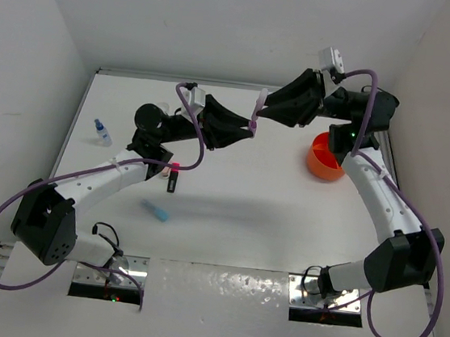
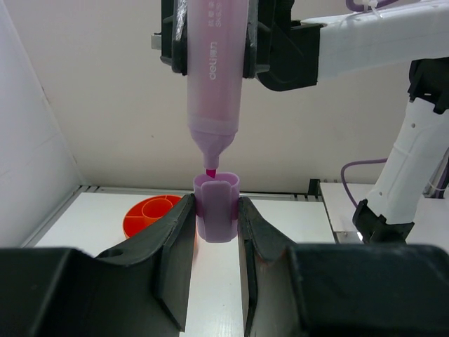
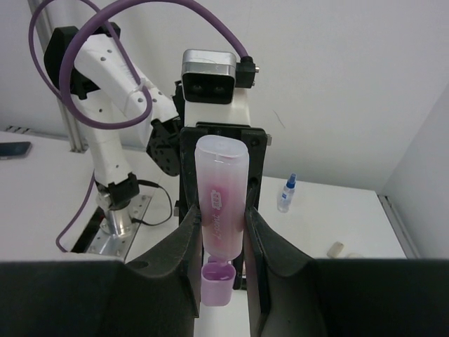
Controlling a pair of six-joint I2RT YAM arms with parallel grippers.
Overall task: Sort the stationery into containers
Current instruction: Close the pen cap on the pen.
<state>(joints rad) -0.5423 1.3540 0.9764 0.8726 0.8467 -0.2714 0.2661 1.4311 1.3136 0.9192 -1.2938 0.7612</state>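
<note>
Both arms meet in mid-air over the desk. The right claw pinches the pink highlighter by its barrel. The left claw pinches the lilac cap, with the highlighter's tip right at the cap's mouth. The orange tub sits at the desk's right. The black marker, light-blue highlighter and blue-capped bottle lie on the left.

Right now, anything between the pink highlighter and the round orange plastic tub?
Nothing lies between them on the white table. The pink highlighter, in the right gripper, points into the lilac cap that the left gripper holds.
</note>
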